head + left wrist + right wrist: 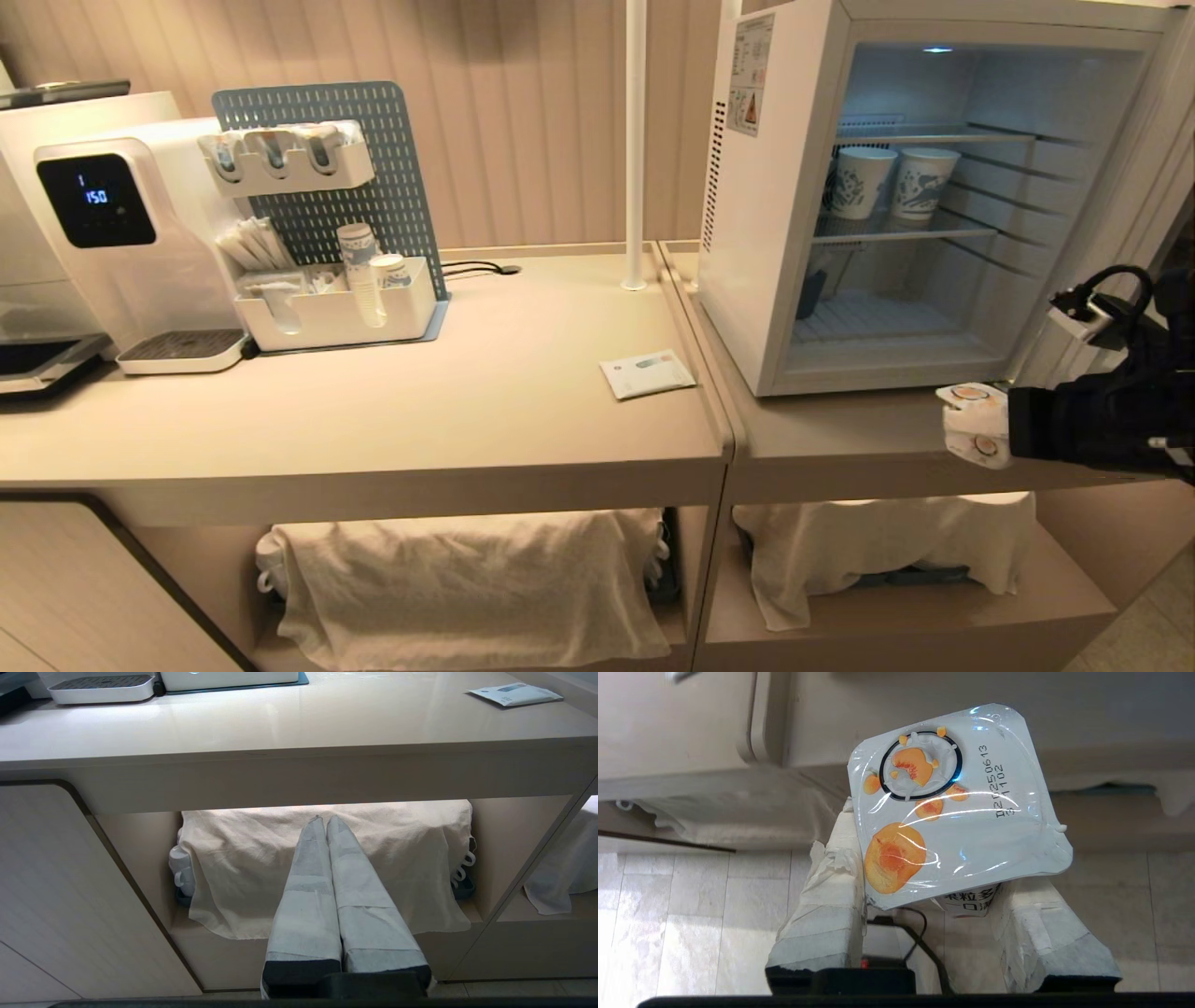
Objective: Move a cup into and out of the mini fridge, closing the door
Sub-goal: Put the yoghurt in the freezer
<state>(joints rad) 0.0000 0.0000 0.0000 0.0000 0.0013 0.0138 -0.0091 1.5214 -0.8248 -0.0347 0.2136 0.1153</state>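
Right arm enters head view at 3 o'clock, forearm level, reaching toward 9 o'clock. Right gripper (pixel 976 425) jaws part-spread, taped pads clamped on either side of the cup (pixel 957 812). Left gripper (pixel 326 823) parked low, taped jaws pressed together.

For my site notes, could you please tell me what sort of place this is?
Probably an office pantry or drinks corner: a water dispenser, a rack of paper cups and sachets, and an open mini fridge on beige counters.

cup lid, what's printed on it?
White foil lid with orange peach pictures and a black date code; right wrist view shows it best.
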